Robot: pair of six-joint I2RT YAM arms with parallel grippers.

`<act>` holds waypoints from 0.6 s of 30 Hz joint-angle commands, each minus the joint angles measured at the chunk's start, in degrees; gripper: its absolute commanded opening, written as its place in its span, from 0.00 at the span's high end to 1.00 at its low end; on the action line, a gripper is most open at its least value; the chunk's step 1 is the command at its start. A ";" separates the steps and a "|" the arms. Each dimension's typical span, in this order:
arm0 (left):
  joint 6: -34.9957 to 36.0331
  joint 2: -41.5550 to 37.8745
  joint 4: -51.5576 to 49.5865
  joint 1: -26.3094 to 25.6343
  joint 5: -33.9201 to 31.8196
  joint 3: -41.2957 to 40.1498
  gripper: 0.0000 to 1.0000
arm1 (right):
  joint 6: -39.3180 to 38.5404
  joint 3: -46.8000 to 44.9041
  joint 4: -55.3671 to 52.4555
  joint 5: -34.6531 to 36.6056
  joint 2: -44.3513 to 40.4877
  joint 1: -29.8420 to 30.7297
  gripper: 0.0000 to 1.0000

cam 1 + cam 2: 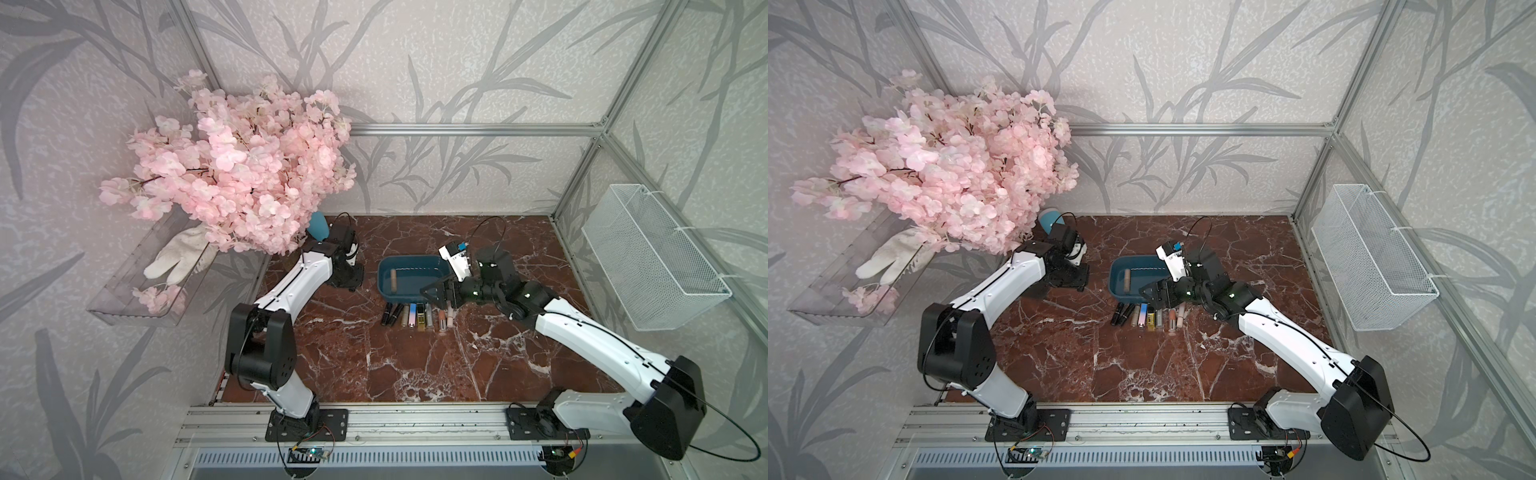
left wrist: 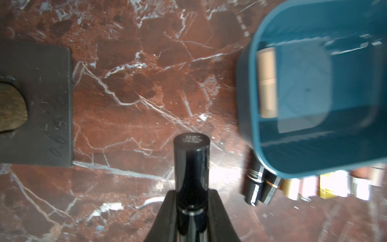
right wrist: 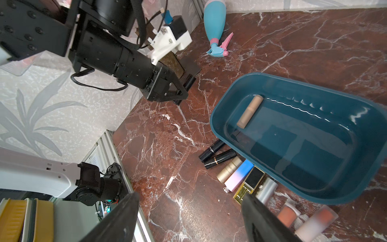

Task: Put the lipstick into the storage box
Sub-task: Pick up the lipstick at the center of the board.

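The black lipstick (image 2: 191,163) is clamped by one end in the left end effector (image 2: 191,196) at bottom centre, short of the storage box (image 2: 248,88) at right, so it could be dropped onto the surface (image 2: 125,94) by a slip or early release.

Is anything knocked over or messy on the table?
Yes. The blue spray bottle lies tipped on its side at the back of the table. The lipsticks beside the storage box sit in a tidy row.
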 commanded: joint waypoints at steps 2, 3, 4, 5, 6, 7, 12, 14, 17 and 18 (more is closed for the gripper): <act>-3.72 -3.92 -1.97 0.05 8.17 0.01 0.86 | -2.08 0.70 -1.21 0.17 -2.78 0.20 0.18; -4.74 -4.45 -1.57 -0.11 9.57 0.05 0.87 | -2.60 0.61 -1.36 0.25 -3.19 0.19 0.18; -5.62 -5.02 -0.92 -0.28 11.06 0.12 0.86 | -3.20 0.52 -1.59 0.45 -3.63 0.11 0.18; -6.44 -5.47 -0.53 -0.53 12.05 0.23 0.86 | -3.79 0.44 -1.83 0.67 -3.98 0.16 0.18; -7.24 -5.88 0.09 -0.93 13.04 0.41 0.86 | -4.57 0.42 -2.14 0.85 -4.43 0.13 0.18; -7.99 -6.14 0.76 -1.54 13.85 0.64 0.86 | -5.40 0.43 -2.58 1.02 -4.72 0.01 0.18; -9.94 -5.19 2.09 -5.86 14.72 2.97 0.86 | -9.74 2.61 -7.67 0.75 -4.86 -0.66 0.18; -10.47 -3.92 2.09 -7.67 14.25 4.25 0.86 | -10.87 4.01 -10.40 0.08 -4.28 -1.26 0.18; -11.42 -1.57 2.55 -9.96 13.41 6.10 0.86 | -11.74 5.09 -12.83 -0.92 -3.92 -2.14 0.18; -11.85 -0.59 2.77 -10.58 13.03 6.80 0.86 | -11.75 5.08 -13.20 -1.08 -3.96 -2.43 0.18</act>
